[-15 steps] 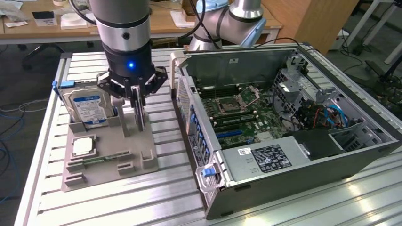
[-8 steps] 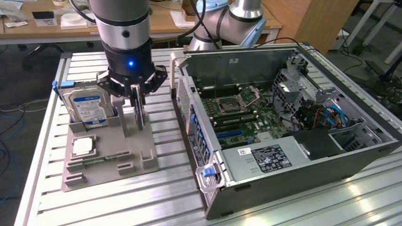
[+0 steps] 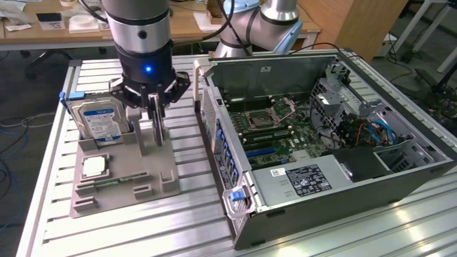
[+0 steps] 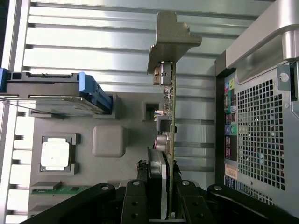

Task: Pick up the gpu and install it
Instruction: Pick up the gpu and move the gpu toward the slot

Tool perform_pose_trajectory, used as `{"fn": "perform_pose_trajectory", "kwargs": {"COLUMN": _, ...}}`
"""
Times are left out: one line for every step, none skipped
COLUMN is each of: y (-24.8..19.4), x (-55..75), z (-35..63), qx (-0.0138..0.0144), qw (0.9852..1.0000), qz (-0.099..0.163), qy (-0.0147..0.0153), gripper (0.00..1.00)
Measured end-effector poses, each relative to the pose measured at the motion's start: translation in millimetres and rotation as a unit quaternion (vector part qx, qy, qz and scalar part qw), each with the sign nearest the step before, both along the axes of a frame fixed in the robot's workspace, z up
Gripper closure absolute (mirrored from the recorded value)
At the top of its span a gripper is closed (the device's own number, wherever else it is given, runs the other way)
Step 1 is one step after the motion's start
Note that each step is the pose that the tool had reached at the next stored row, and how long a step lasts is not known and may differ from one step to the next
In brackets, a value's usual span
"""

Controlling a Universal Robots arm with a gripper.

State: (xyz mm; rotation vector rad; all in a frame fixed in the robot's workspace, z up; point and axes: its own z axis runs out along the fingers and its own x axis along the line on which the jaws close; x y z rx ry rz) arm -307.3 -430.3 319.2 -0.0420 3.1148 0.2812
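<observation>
gripper [image 4: 164,186] jaws clamp the gpu [image 4: 169,93] from directly above (on edge, lifted out of its grey holder [image 3: 117,201]); its long axis runs alongside the open computer case [image 3: 400,182], just to the exterior view's right.

Table [image 3: 143,235] is ribbed shiny aluminium, tray [image 3: 121,206] looks like matt grey plastic, gpu [image 4: 167,126] end is dull silvery metal.

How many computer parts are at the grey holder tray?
4: hard drive upright in its slot; processor flat in its recess; memory stick beside the processor; gpu upright, clamped by the gripper. Nothing looks hidden.
</observation>
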Motion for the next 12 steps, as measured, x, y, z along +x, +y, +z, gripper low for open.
{"fn": "perform_pose_trajectory", "kwargs": {"y": 0.0, "x": 0.0, "z": 1.0, "qx": 0.0001, "qw": 1.0000, "qz": 0.000, "qy": 0.0000, "gripper": 0.72}}
{"fn": "perform_pose_trajectory", "kwargs": {"y": 0.0, "x": 0.0, "z": 2.1, "qx": 0.0003, "qw": 1.0000, "qz": 0.000, "qy": 0.0000, "gripper": 0.72}}
{"fn": "perform_pose_trajectory", "kwargs": {"y": 0.0, "x": 0.0, "z": 2.7, "qx": 0.0005, "qw": 1.0000, "qz": 0.000, "qy": 0.0000, "gripper": 0.72}}
{"fn": "perform_pose_trajectory", "kwargs": {"y": 0.0, "x": 0.0, "z": 3.4, "qx": 0.0006, "qw": 1.0000, "qz": 0.000, "qy": 0.0000, "gripper": 0.72}}
{"fn": "perform_pose_trajectory", "kwargs": {"y": 0.0, "x": 0.0, "z": 4.2, "qx": 0.0007, "qw": 1.0000, "qz": 0.000, "qy": 0.0000, "gripper": 0.72}}
{"fn": "perform_pose_trajectory", "kwargs": {"y": 0.0, "x": 0.0, "z": 5.3, "qx": 0.0008, "qw": 1.0000, "qz": 0.000, "qy": 0.0000, "gripper": 0.72}}
{"fn": "perform_pose_trajectory", "kwargs": {"y": 0.0, "x": 0.0, "z": 6.6, "qx": 0.0009, "qw": 1.0000, "qz": 0.000, "qy": 0.0000, "gripper": 0.72}}
{"fn": "perform_pose_trajectory", "kwargs": {"y": 0.0, "x": 0.0, "z": 7.8, "qx": 0.0011, "qw": 1.0000, "qz": 0.000, "qy": 0.0000, "gripper": 0.72}}
{"fn": "perform_pose_trajectory", "kwargs": {"y": 0.0, "x": 0.0, "z": 9.1, "qx": 0.0012, "qw": 1.0000, "qz": 0.000, "qy": 0.0000, "gripper": 0.72}}
{"fn": "perform_pose_trajectory", "kwargs": {"y": 0.0, "x": 0.0, "z": 10.2, "qx": 0.0014, "qw": 1.0000, "qz": 0.000, "qy": 0.0000, "gripper": 0.72}}
{"fn": "perform_pose_trajectory", "kwargs": {"y": 0.0, "x": 0.0, "z": 11.2, "qx": 0.0016, "qw": 1.0000, "qz": 0.000, "qy": 0.0000, "gripper": 0.72}}
{"fn": "perform_pose_trajectory", "kwargs": {"y": 0.0, "x": 0.0, "z": 12.3, "qx": 0.0018, "qw": 1.0000, "qz": 0.000, "qy": 0.0000, "gripper": 0.72}}
